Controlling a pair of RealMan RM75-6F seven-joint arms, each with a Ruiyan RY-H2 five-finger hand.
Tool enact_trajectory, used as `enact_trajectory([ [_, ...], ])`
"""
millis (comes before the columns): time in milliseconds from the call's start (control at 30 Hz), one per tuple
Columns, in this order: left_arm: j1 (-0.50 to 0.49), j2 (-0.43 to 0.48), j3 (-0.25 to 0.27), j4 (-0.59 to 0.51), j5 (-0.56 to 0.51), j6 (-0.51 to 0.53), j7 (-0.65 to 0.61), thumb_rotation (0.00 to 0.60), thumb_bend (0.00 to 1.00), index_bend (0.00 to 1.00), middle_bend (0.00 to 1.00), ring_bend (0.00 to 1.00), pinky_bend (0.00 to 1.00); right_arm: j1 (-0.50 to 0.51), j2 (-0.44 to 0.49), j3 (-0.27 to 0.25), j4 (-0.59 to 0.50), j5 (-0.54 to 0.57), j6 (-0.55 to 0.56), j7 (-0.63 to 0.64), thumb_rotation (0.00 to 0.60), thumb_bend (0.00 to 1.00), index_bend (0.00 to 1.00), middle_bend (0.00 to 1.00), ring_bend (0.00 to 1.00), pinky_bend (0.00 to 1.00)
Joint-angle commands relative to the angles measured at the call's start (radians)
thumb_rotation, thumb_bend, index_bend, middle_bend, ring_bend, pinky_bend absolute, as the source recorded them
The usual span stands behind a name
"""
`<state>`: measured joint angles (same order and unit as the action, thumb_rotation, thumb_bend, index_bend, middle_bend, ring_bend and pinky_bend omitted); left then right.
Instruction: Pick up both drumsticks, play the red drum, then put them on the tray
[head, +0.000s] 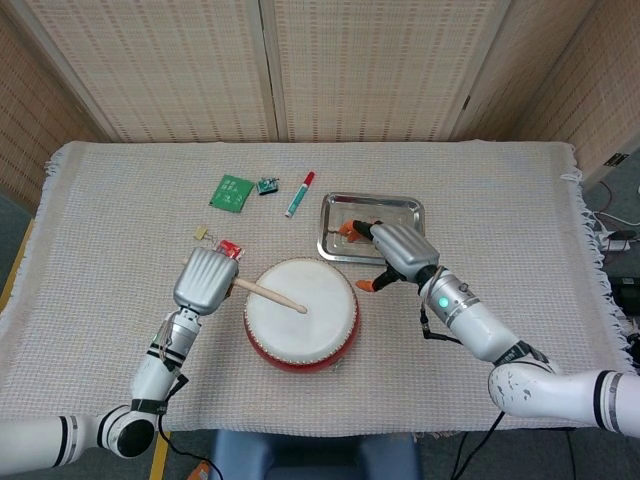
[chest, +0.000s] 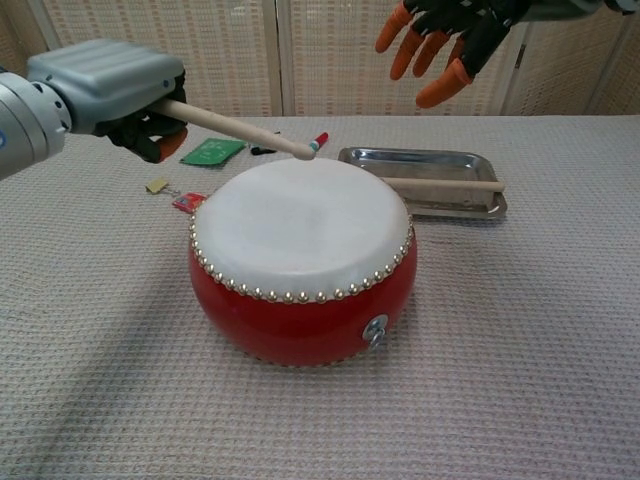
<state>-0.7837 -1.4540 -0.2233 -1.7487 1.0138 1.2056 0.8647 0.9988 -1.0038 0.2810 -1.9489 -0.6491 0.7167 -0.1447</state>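
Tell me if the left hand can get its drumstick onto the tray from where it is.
Probably not directly: the left hand holds its drumstick over the red drum, which stands between it and the tray.

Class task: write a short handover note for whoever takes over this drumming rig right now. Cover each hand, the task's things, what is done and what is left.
Left hand: grips a drumstick, tip over the drum.
Right hand: open, empty, raised between tray and drum.
Second drumstick: lying in the tray.
Drum: mid-table, in front of the tray.
Done: one stick delivered to the tray.
Left: put the left stick on the tray too.
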Motion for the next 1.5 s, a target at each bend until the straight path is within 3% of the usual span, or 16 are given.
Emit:
enact_trajectory([
  [33,-0.033,-0.034,-0.013,0.01,-0.052,0.008,0.062,0.6,0.62,0.98,1.0,0.97,1.0,0.02,-0.039,-0.019,-0.002,0.03,0.018,-0.008,0.6,0.12,0.26,0.3,0.25,0.39],
  [267,-0.072,-0.068,-0.032,0.018,-0.112,0.027,0.127,0.6,0.62,0.97,1.0,0.96,1.0,0.093,-0.157,-0.058,0.032,0.101,0.047,-0.067,0.6,0.12,0.3,0.33,0.28,0.43],
  [633,-0.1,-0.087,-0.034,0.026,-0.164,0.052,0.159,0.6,0.62,0.97,1.0,0.96,1.0,0.173,-0.253,-0.054,0.071,0.196,0.1,-0.116,0.6,0.12,0.32,0.33,0.28,0.43],
  [1300,-0.173,-0.136,-0.051,0.034,-0.257,0.094,0.233,0.6,0.62,0.97,1.0,0.96,1.0,0.275,-0.415,-0.008,0.147,0.325,0.2,-0.188,0.6,0.12,0.4,0.41,0.34,0.48],
  [1500,-0.179,-0.148,-0.039,0.038,-0.241,0.124,0.248,0.6,0.62,0.96,1.0,0.96,1.0,0.272,-0.463,0.009,0.165,0.328,0.254,-0.183,0.6,0.21,0.49,0.49,0.42,0.54],
])
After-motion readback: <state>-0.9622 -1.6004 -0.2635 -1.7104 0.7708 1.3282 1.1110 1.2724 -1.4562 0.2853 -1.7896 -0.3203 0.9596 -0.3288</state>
